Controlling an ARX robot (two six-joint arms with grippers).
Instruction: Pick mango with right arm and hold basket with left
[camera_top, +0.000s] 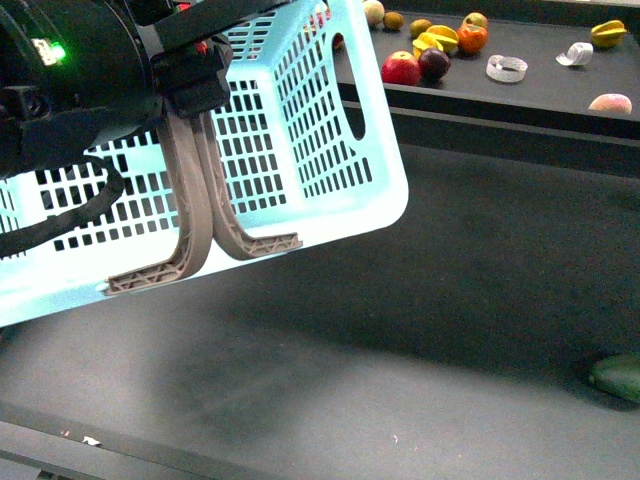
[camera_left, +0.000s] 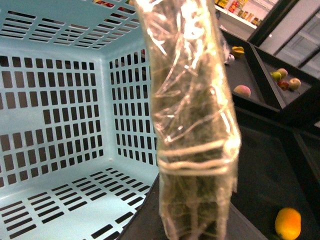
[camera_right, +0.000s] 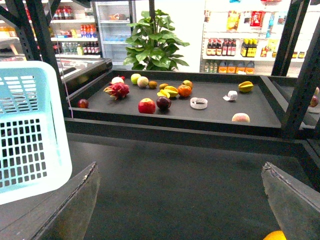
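Observation:
The light turquoise basket (camera_top: 300, 130) hangs tilted in the air at the left of the front view. My left gripper (camera_top: 195, 95) is shut on its grey-brown handles at the top. The left wrist view shows the tape-wrapped handle (camera_left: 192, 125) close up and the empty basket floor (camera_left: 55, 205). The yellow-orange mango (camera_left: 288, 223) lies on the dark table beyond the handle. In the right wrist view my right gripper (camera_right: 180, 170) is open wide and empty, and a sliver of the mango (camera_right: 276, 235) shows by one finger (camera_right: 295, 200). The basket's corner (camera_right: 30, 130) shows there too.
A dark green fruit (camera_top: 615, 377) lies at the table's right edge. A raised back tray (camera_right: 215, 112) holds several fruits, among them a red apple (camera_right: 146, 106), a dragon fruit (camera_right: 116, 90) and a star fruit (camera_right: 245, 86). Black shelf posts (camera_right: 304, 85) stand at the right.

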